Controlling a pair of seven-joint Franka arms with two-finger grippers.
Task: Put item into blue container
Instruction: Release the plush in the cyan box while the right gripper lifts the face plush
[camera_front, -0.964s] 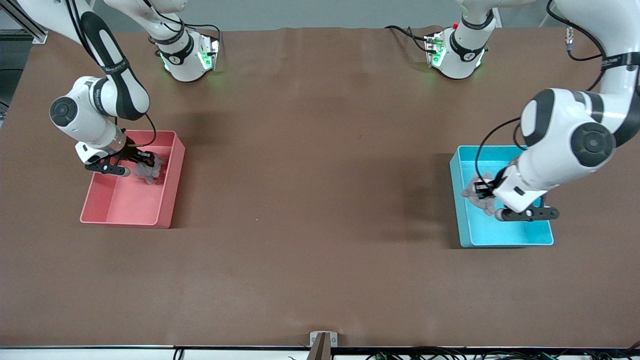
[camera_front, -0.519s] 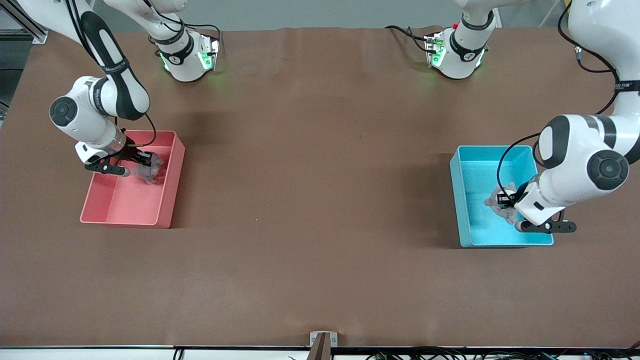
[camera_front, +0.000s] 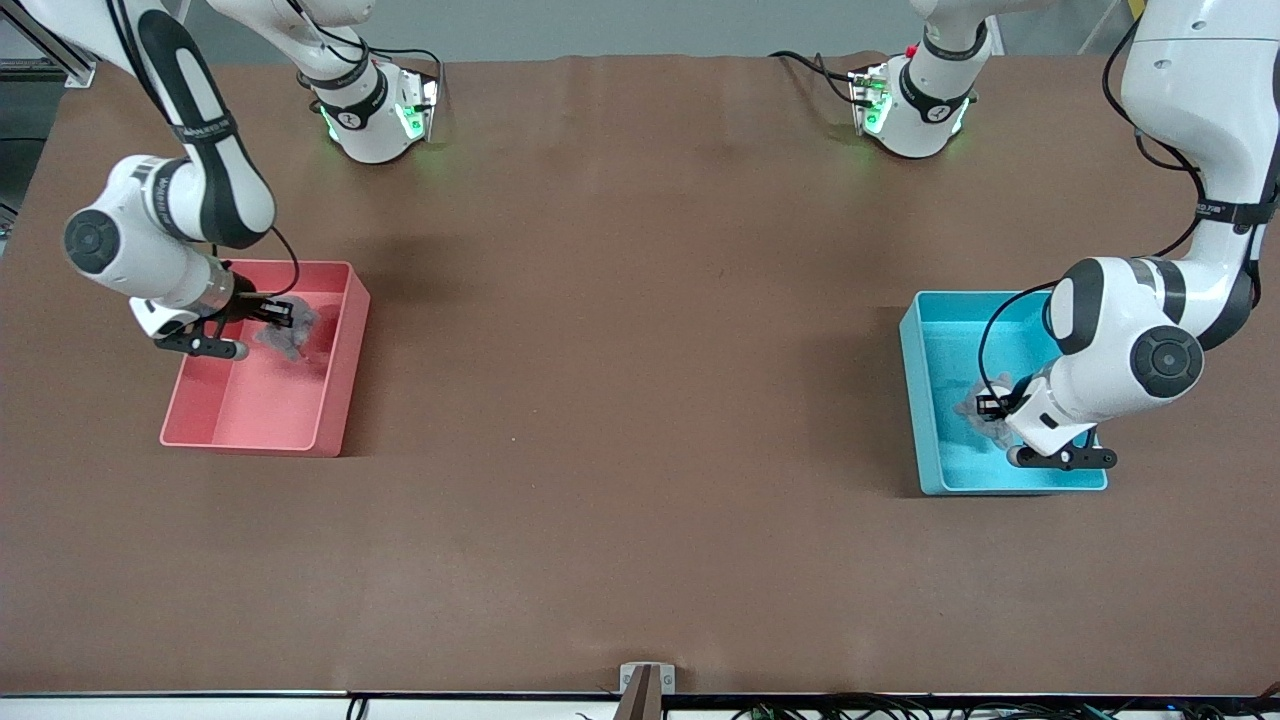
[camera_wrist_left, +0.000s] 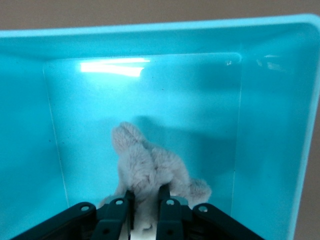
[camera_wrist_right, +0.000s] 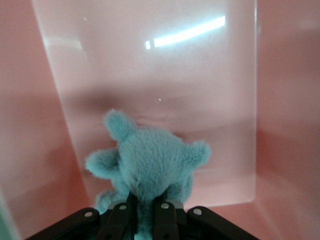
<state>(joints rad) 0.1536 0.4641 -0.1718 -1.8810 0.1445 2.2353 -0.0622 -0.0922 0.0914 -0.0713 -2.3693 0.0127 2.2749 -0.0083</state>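
**Two toys gripped, one over each bin**

A pale plush toy (camera_wrist_left: 150, 167) is clamped between the closed fingers of the left gripper (camera_front: 985, 406), low inside the blue container (camera_front: 915, 400) at the left arm's end of the table. A grey plush toy (camera_wrist_right: 147, 160) is pinched tight by the right gripper (camera_front: 275, 315) over the pink bin (camera_front: 335, 400). If release is delayed, the pale toy could be dragged out again. Nothing obstructs either bin.

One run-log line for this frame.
left gripper: shut on grey plush toy in cyan plastic bin | right gripper: shut on grey plush toy in pink plastic bin
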